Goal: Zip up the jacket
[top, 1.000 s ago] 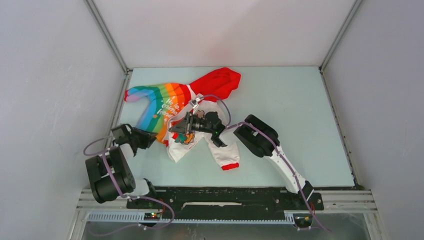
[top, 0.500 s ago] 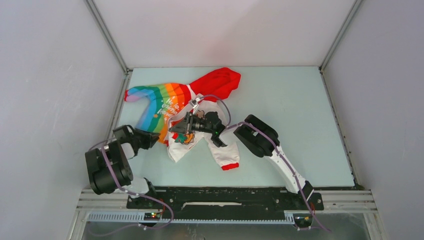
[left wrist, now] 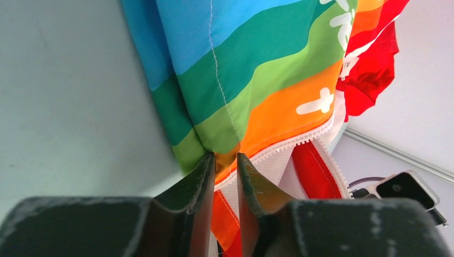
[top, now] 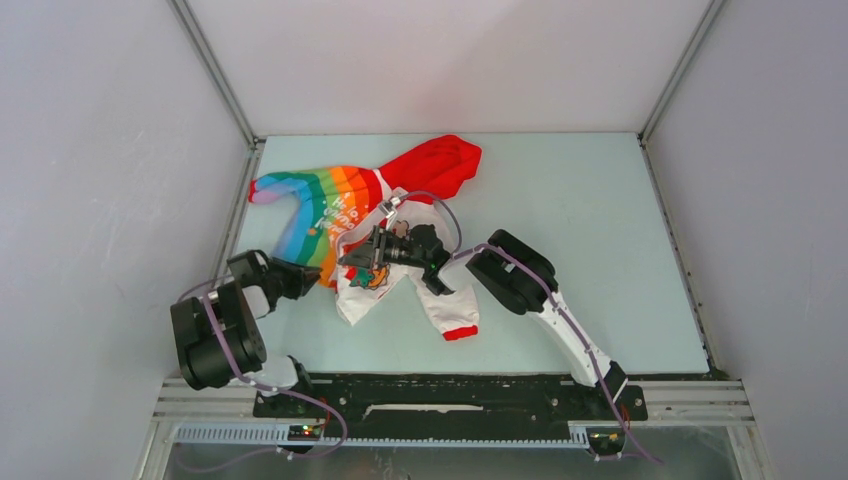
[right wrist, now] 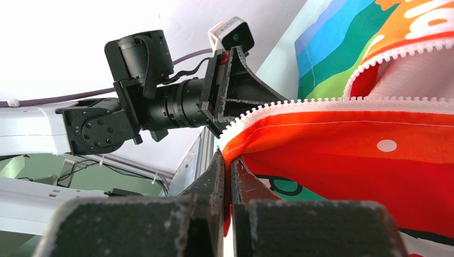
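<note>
Jacket [top: 345,215]: child's hooded zip garment, unzipped, spread on the left rear part of the worktop [top: 580,230]. Red hood [top: 435,165] is turned toward the back edge. Rainbow sleeve [top: 275,190] reaches close to the left edge. Red cuff [top: 460,331] is pointed toward the near edge. The right edge is well apart, with a broad stretch of pale surface seen between.

Left fingers [left wrist: 201,179]: pinched on the bottom corner of the rainbow half, just beside its white zipper teeth [left wrist: 289,144].

Right fingers [right wrist: 217,171]: pressed together on the toothed edge of the other half, over its orange inner face.

Worktop: matte, pale blue-green, enclosed on three sides by plain grey-white walls [top: 100,150] joined at aluminium corner posts [top: 216,72].
</note>
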You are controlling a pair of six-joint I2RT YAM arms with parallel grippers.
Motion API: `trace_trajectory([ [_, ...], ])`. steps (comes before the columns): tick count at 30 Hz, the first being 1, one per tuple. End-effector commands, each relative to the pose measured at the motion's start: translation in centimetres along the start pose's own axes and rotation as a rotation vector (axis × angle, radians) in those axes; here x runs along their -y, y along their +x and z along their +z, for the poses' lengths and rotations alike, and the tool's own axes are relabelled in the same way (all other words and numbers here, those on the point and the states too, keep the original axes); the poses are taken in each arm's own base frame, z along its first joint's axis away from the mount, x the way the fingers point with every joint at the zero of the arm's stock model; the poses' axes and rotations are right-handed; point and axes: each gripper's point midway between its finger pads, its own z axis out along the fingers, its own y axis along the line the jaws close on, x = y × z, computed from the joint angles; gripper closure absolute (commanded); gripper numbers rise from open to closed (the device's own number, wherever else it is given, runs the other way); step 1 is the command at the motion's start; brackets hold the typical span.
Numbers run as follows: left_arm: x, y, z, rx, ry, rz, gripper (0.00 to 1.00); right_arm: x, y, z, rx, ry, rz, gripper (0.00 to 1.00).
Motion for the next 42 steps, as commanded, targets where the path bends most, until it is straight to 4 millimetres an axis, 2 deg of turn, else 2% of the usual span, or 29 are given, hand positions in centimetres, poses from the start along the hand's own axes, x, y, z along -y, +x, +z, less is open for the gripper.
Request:
trace_trajectory([
  [1,1.2,0.1,0.1,-0.018,0.034,0.055,0.81,0.3,-0.3,0.1,0.022,-0.012,-0.006,1.00],
  [7,3.7,0.2,-0.6,-0.033,0.144,0.095,0.99,-0.1,-0.3,0.3,0.022,0.000,0.038,1.00],
  [15,8.4,1.2,-3.8,-0.026,0.353,0.185,1.00,-1.6,-0.6,0.0,0.060,-0.070,0.127,1.00],
  [18,9.4,1.5,-4.5,-0.013,0.421,0.205,1.00,-1.9,-0.9,-0.2,0.091,-0.097,0.188,1.00],
  [24,10.0,2.1,-5.1,-0.028,0.475,0.212,1.00,-2.5,-1.3,-0.4,0.125,-0.136,0.280,1.00],
  [29,9.4,2.5,-5.1,-0.035,0.477,0.187,1.00,-2.7,-1.7,-1.0,0.160,-0.148,0.305,1.00],
  [34,6.0,2.1,-3.5,0.007,0.330,0.099,1.00,-1.2,-2.4,-2.9,0.205,-0.087,0.300,1.00],
  [42,2.0,0.5,-2.3,0.127,0.145,0.021,0.89,-0.6,-2.6,-3.4,0.206,-0.072,0.278,1.00],
])
